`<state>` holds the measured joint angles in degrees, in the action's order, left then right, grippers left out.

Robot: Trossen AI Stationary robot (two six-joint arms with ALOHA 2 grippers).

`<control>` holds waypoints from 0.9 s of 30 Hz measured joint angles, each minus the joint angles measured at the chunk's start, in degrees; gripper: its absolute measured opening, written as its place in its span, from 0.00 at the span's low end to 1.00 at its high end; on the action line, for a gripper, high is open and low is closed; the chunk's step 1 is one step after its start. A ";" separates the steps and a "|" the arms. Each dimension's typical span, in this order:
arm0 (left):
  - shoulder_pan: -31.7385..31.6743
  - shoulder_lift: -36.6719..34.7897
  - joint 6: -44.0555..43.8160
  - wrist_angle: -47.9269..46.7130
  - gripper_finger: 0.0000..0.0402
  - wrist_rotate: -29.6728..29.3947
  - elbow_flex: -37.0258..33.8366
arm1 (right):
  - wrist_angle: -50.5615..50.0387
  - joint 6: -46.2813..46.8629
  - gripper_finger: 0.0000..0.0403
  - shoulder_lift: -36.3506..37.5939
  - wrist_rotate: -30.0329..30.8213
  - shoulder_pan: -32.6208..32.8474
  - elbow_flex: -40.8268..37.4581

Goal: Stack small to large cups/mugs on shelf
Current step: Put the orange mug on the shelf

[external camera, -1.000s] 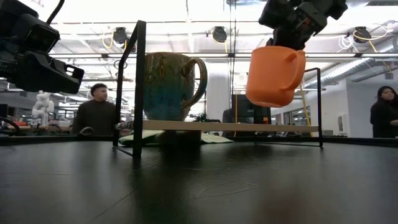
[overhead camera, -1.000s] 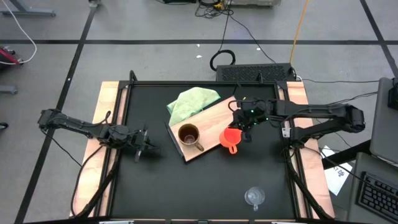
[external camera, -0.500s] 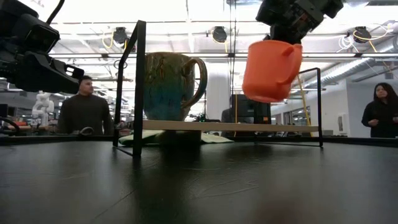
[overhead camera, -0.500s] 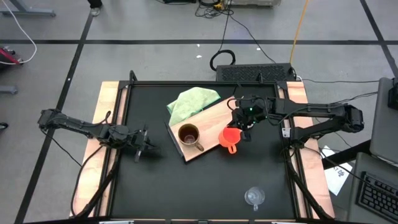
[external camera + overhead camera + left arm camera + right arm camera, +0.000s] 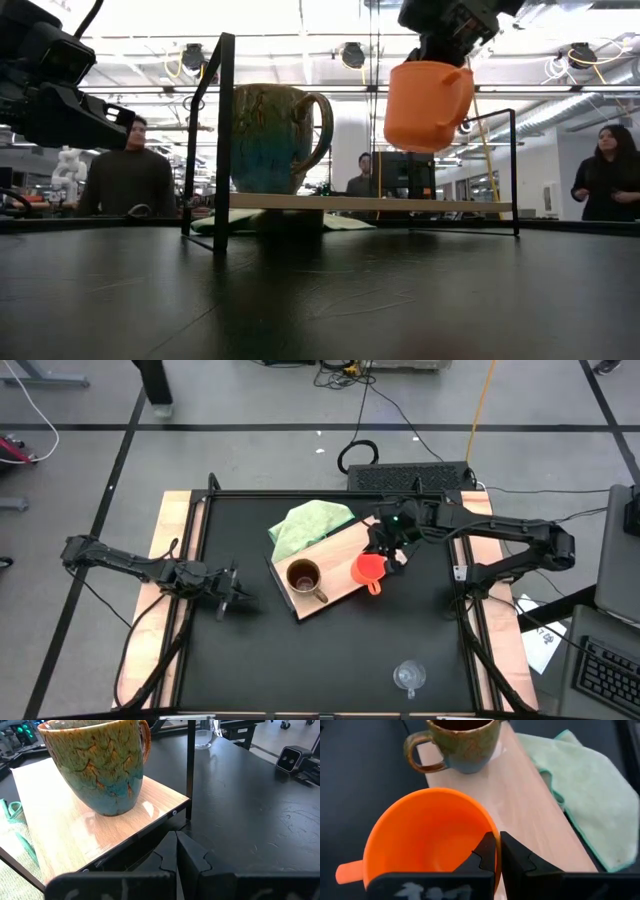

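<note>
The brown mug [image 5: 305, 578] stands upright on the light-brown wooden shelf [image 5: 335, 550], also in the low view [image 5: 278, 137] and the left wrist view [image 5: 95, 765]. My right gripper [image 5: 385, 552] is shut on the orange cup [image 5: 368, 571], which hangs in the air above the shelf's right part [image 5: 428, 104]. The small clear glass cup [image 5: 408, 677] stands on the table near the front edge. My left gripper [image 5: 232, 600] is shut and empty, in the air above the table left of the shelf. My right gripper pinches the orange cup's rim wall [image 5: 487, 832], one finger inside the cup and one outside, on the side away from the handle [image 5: 347, 870]. The fingers come from above, slanting from the table's right. The cup hangs open side up, slightly tilted, clear of the shelf.
A light green cloth [image 5: 305, 525] lies at the shelf's far left end, partly under it. A black metal frame [image 5: 222, 140] stands around the table. People [image 5: 125, 180] stand in the room behind the table.
My right gripper has carried the orange cup up and toward the table's left and far side. The cup has stayed open side up and turned a little.
</note>
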<state>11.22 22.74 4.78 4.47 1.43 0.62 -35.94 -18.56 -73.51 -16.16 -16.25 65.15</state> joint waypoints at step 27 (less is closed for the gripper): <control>0.00 0.11 0.11 0.00 0.01 0.00 0.00 | 0.06 -6.38 0.00 -13.48 -3.57 -1.73 9.59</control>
<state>11.22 22.85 4.89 4.47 1.43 0.62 -35.88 -24.94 -86.99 -19.73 -17.98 74.74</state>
